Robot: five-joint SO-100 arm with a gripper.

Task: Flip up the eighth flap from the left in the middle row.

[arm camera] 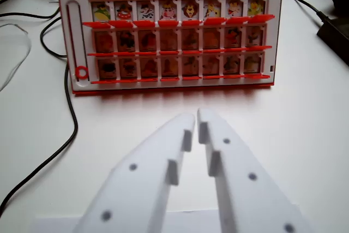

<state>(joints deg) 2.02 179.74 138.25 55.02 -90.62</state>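
Claw of white printed plastic point(197, 115), tips nearly pressed together, holding nothing, well short of red-and-white flap board point(172, 39); target eighth middle-row flap point(252, 39) at far right; risk: neighbouring flap caught instead.

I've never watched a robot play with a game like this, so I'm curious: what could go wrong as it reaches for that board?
The flaps sit tightly side by side, so the broad white end effector might catch a neighbouring flap instead. The board rests loose on the table, so a push could slide or tip it. A black cable lies near the board's corner on the wrist view's left and could snag if the arm swings wide.
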